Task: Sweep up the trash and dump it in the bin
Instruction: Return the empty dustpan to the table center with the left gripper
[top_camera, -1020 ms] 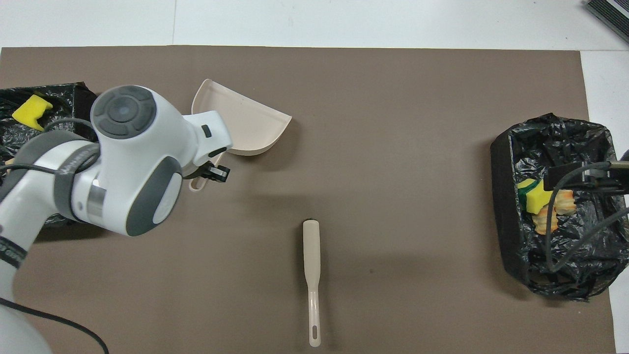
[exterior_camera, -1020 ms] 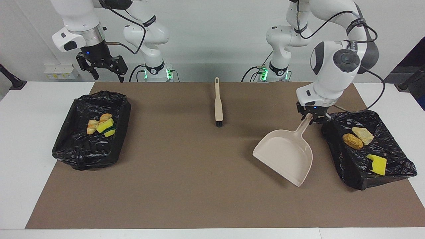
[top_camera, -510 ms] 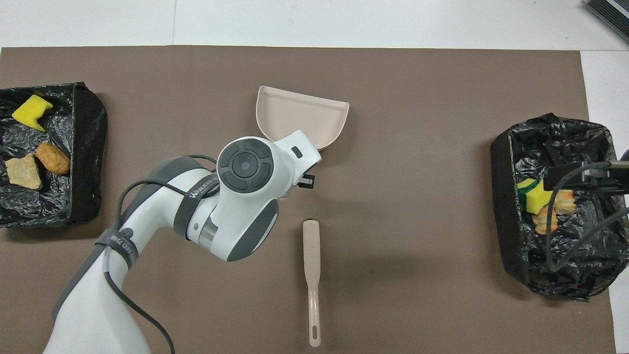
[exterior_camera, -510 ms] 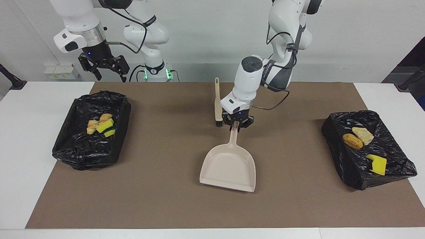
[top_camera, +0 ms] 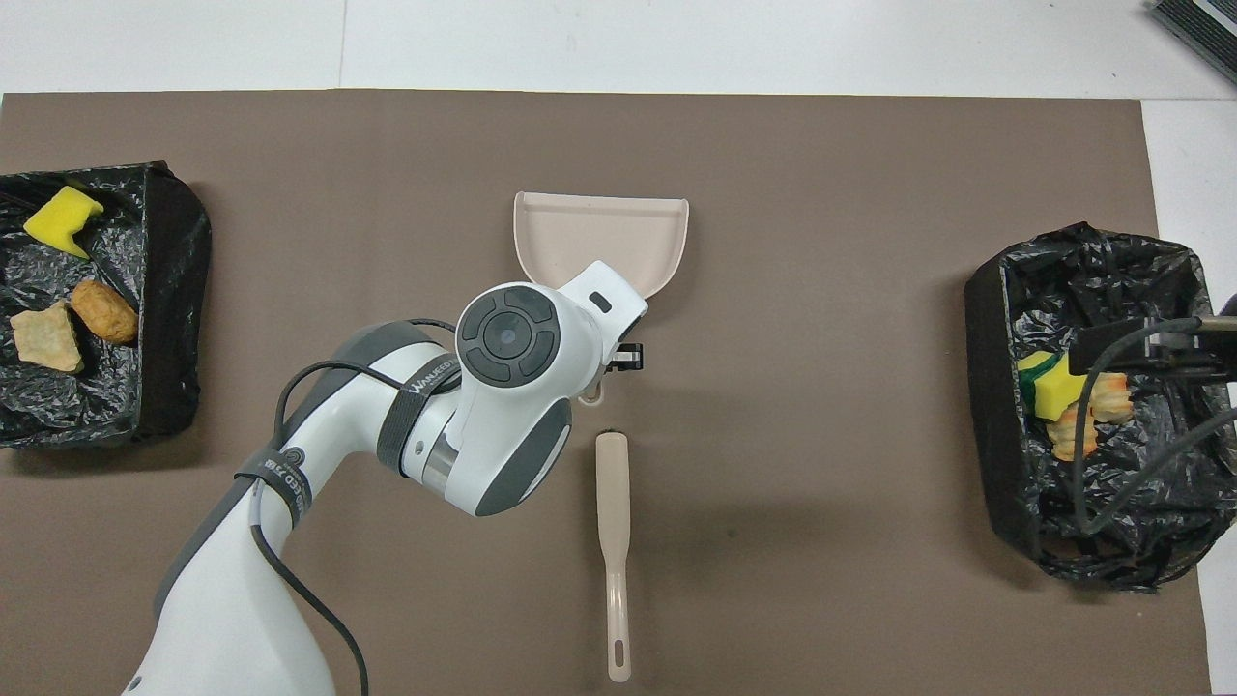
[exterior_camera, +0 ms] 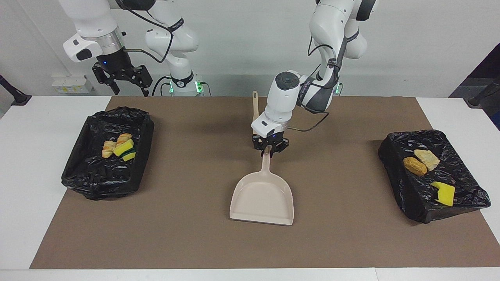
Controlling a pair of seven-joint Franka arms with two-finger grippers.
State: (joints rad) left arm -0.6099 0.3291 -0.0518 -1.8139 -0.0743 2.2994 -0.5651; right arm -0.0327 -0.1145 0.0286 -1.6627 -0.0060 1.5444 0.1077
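The left claw (exterior_camera: 270, 150) is seen low over the middle of the brown mat (exterior_camera: 195, 234), right at the tip of the dustpan (exterior_camera: 262, 199) handle; whether the handle is pinched or just released cannot be told. The dustpan lies flat, the brush (top_camera: 613, 541) nearer to the robots. The right claw (exterior_camera: 127, 84) is held spread and empty, up over the bin (exterior_camera: 97, 179) at its end, where it waits. The trash (exterior_camera: 119, 149) is found in that bin, more trash (exterior_camera: 424, 166) in the other bin (exterior_camera: 414, 203) at the left arm's end of the table (exterior_camera: 23, 175)
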